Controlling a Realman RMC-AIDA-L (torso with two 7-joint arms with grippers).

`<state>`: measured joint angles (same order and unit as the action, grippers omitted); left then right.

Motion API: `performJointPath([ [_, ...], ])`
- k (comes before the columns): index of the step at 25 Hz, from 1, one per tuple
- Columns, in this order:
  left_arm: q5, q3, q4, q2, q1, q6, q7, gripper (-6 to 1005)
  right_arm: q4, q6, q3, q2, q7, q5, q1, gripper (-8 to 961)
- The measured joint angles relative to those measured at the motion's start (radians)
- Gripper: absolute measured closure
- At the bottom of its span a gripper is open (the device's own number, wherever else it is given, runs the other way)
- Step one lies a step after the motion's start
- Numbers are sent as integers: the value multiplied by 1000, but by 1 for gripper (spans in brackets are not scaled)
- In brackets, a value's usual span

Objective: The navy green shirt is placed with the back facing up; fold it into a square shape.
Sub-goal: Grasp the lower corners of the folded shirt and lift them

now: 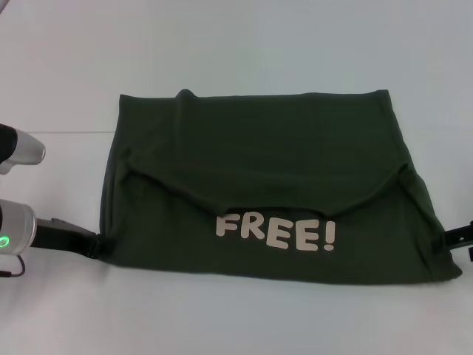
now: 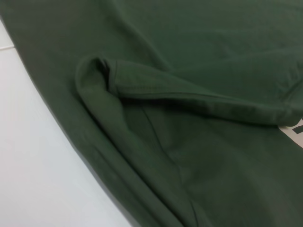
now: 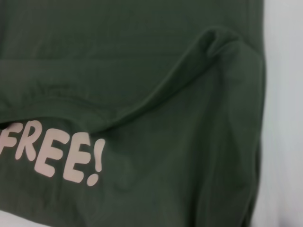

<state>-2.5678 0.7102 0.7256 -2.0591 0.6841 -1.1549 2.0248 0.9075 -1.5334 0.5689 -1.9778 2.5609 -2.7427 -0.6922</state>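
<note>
Dark olive-green cloth T-shirt (image 1: 266, 185) lies mid-frame on the white counter (image 1: 222, 44), partly folded, "FREE!" showing. Soft, limp — grip near corners. Left gripper (image 1: 94, 244) and right gripper (image 1: 449, 238) at lower corners — jaws' state can't be told.

Lab-like setup, plain white tabletop (image 1: 236, 44), bare pale surroundings, no furnishings

Head view downward from above, both wrist views close, sharing shirt (image 1: 266, 148)

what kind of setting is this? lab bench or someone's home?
Probably a lab or test bench: a bare white tabletop with only the navy green shirt on it, left gripper and right gripper at its near corners. Nothing homelike.
</note>
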Motion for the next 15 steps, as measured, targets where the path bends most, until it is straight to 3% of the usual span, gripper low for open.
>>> performJointPath([
  [15, 0, 0, 1, -2, -6, -2, 0, 961, -97, 75, 16, -3, -39, 58, -4, 56],
])
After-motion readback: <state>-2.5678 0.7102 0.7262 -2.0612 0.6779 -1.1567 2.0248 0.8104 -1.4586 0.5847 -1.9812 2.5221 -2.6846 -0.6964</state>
